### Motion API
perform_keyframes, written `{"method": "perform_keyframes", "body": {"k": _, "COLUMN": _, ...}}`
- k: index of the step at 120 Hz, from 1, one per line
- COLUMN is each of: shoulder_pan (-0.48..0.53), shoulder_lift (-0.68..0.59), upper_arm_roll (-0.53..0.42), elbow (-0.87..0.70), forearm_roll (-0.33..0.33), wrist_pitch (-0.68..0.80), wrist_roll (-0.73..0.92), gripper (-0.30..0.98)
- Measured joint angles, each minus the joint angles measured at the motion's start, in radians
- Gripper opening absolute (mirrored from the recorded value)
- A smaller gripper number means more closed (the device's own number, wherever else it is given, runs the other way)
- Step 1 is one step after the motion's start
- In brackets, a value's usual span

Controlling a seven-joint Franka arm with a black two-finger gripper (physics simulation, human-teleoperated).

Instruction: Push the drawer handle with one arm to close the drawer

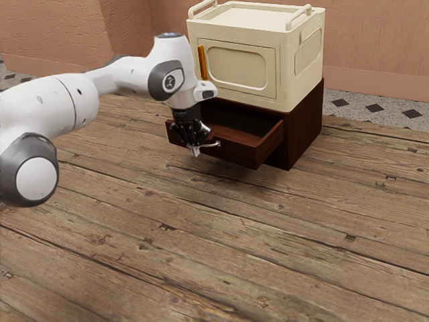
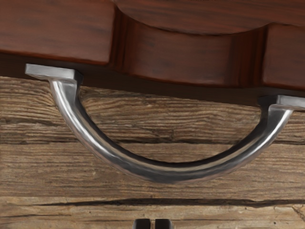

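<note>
The black gripper [image 1: 195, 152], fingers pressed together, is at the curved silver metal handle [image 2: 167, 172]. The reddish-brown wooden drawer [image 1: 231, 151] stands open.

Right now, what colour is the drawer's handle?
The handle is shiny silver-grey; the wrist view shows it best.

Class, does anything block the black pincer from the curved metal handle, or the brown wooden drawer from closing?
Nothing visible stands between the black pincer and the curved silver metal handle, or between the open brown wooden drawer and its brown cabinet.
</note>
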Motion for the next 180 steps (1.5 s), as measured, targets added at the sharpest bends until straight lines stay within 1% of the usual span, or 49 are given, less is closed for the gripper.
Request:
{"method": "perform_keyframes", "body": {"k": 36, "shoulder_pan": -0.011, "shoulder_lift": 0.067, "upper_arm_roll": -0.009, "elbow": 0.106, "forearm_roll": 0.016, "wrist_pitch": 0.004, "wrist_roll": 0.101, "gripper": -0.1}}
{"method": "perform_keyframes", "body": {"k": 72, "shoulder_pan": -0.031, "shoulder_lift": 0.102, "upper_arm_roll": -0.009, "elbow": 0.16, "forearm_roll": 0.014, "wrist_pitch": 0.006, "wrist_roll": 0.159, "gripper": -0.1}}
{"method": "perform_keyframes", "body": {"k": 92, "shoulder_pan": -0.03, "shoulder_lift": 0.112, "upper_arm_roll": -0.003, "elbow": 0.165, "forearm_roll": 0.014, "wrist_pitch": 0.02, "wrist_roll": 0.17, "gripper": -0.1}}
{"method": "perform_keyframes", "body": {"k": 133, "shoulder_pan": -0.032, "shoulder_lift": 0.174, "upper_arm_roll": -0.004, "elbow": 0.249, "forearm_roll": 0.014, "wrist_pitch": 0.056, "wrist_roll": 0.18, "gripper": -0.1}}
{"method": "perform_keyframes", "body": {"k": 170, "shoulder_pan": -0.032, "shoulder_lift": 0.186, "upper_arm_roll": -0.003, "elbow": 0.252, "forearm_roll": 0.013, "wrist_pitch": 0.075, "wrist_roll": 0.164, "gripper": -0.1}}
{"method": "perform_keyframes", "body": {"k": 180, "shoulder_pan": -0.032, "shoulder_lift": 0.193, "upper_arm_roll": -0.002, "elbow": 0.275, "forearm_roll": 0.013, "wrist_pitch": 0.079, "wrist_roll": 0.16, "gripper": -0.1}}
